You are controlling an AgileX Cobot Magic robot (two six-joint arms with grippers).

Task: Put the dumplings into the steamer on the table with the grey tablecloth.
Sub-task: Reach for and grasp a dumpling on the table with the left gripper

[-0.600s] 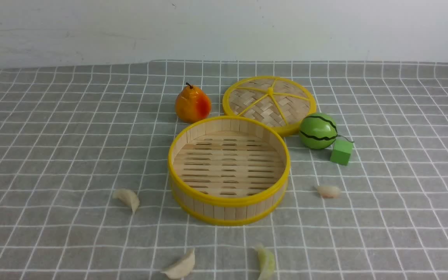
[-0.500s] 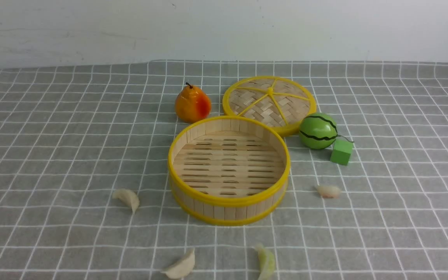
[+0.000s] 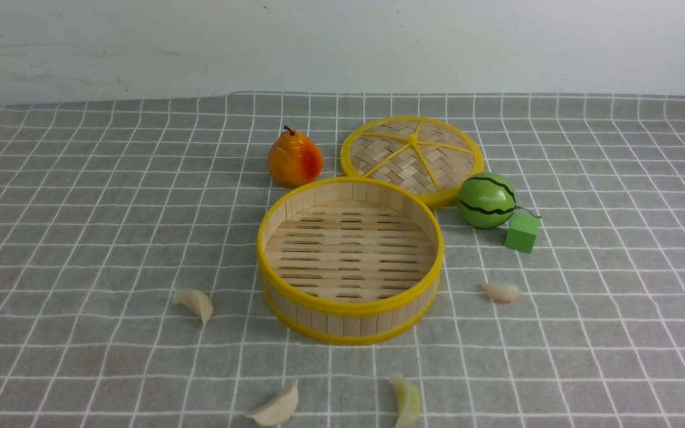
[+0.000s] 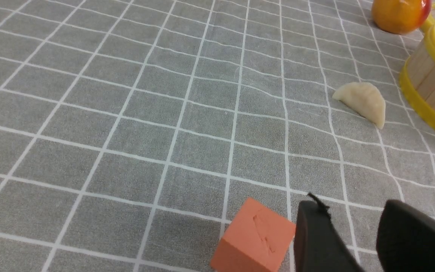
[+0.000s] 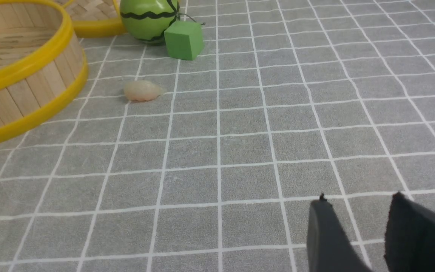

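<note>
The steamer (image 3: 348, 309) stands empty at the middle of the grey tablecloth (image 3: 81, 238). Several dumplings lie on the cloth around it: a cream one (image 3: 195, 303) to its left, a pinkish one (image 3: 502, 292) to its right, a cream one (image 3: 274, 409) and a greenish one (image 3: 407, 401) at the front edge. Neither gripper shows in the front view. My left gripper (image 4: 353, 211) is open and empty above the cloth, well short of the left dumpling (image 4: 361, 100). My right gripper (image 5: 357, 206) is open and empty, well short of the pinkish dumpling (image 5: 142, 91).
A pear (image 3: 294, 159) and the woven lid (image 3: 411, 156) sit behind the steamer. A green melon ball (image 3: 486, 200) and green cube (image 3: 522, 231) lie to its right. An orange cube (image 4: 255, 236) lies on the cloth, well below my left gripper's fingers.
</note>
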